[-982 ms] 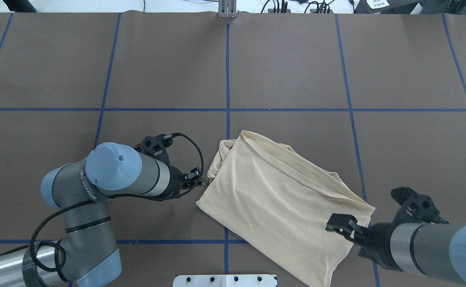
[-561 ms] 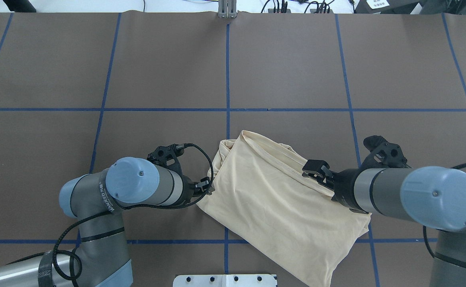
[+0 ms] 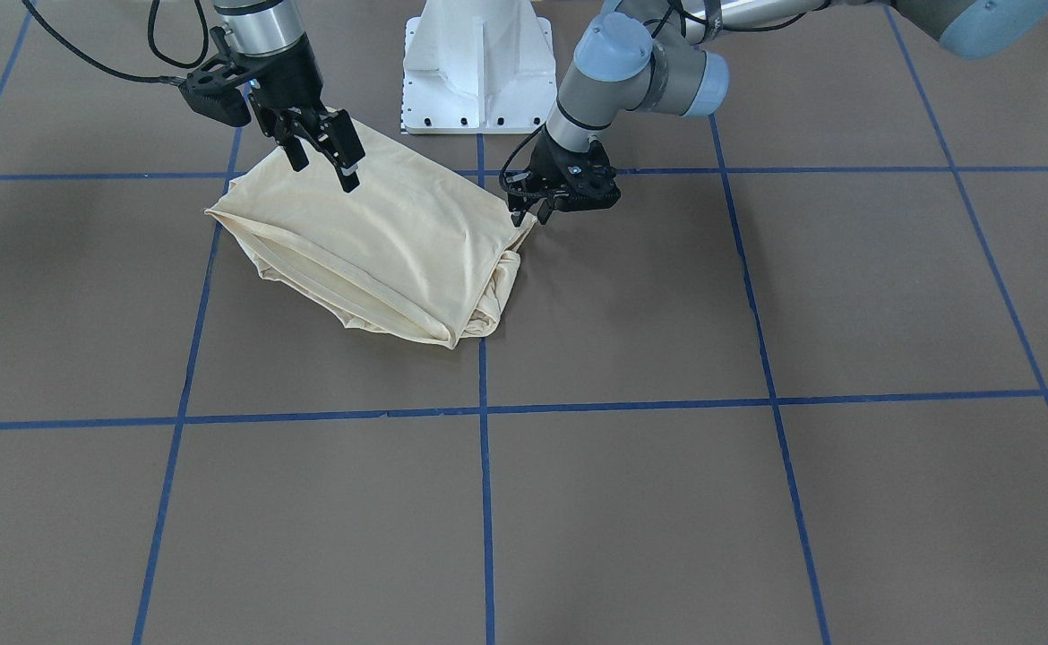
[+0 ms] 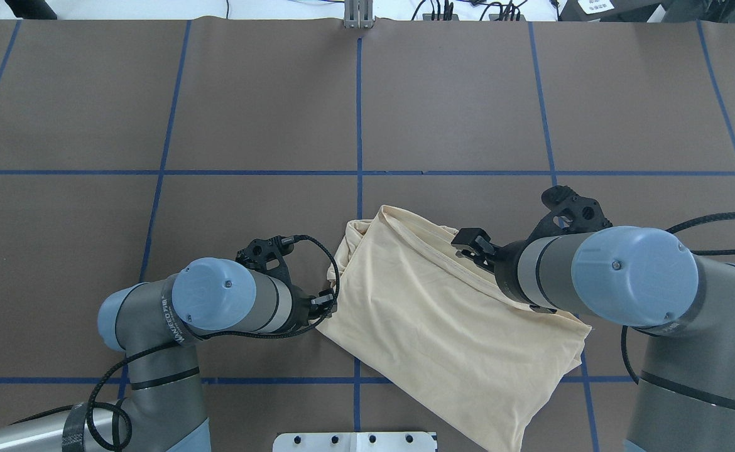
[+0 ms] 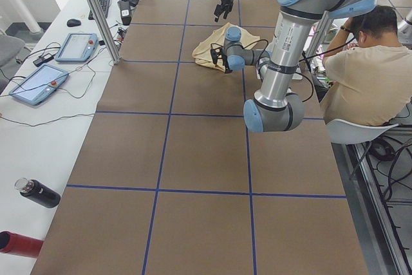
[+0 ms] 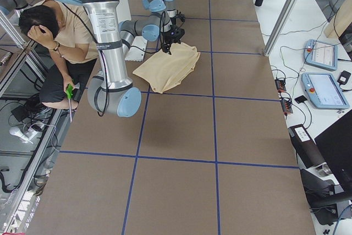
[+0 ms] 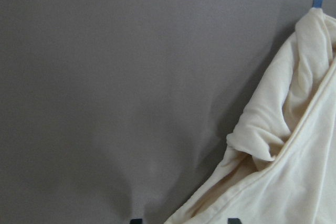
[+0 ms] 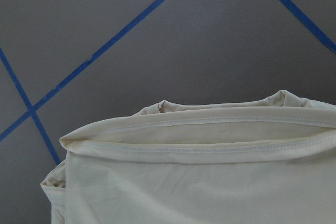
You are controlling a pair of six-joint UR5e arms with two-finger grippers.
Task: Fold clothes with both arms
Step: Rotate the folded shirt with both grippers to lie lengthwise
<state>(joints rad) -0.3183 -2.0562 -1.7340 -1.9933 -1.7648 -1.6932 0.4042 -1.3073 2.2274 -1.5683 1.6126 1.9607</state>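
Observation:
The clothes are one pale cream shirt [image 4: 443, 320] folded into a slanted rectangle on the brown table, also shown in the front view [image 3: 390, 251]. My left gripper [image 4: 328, 302] sits low at the shirt's left edge, near its corner [image 3: 528, 210]. In the left wrist view its fingertips [image 7: 136, 220] stand apart, with the cloth's edge [image 7: 294, 171] between them, so it is open. My right gripper [image 3: 322, 157] hovers open above the shirt's hemmed far-right side [image 4: 468, 242]. The right wrist view shows that stitched hem [image 8: 210, 148]. No print shows.
Blue tape lines divide the table into squares. The white pedestal base [image 4: 355, 441] stands beside the shirt's near edge. A seated person [image 5: 367, 69] is beside the robot. Tablets [image 5: 77, 46] and a bottle [image 5: 38, 192] lie on the side bench.
The right arm swung from the shirt's near-right corner up to its far hem. The left gripper came down at the shirt's left edge.

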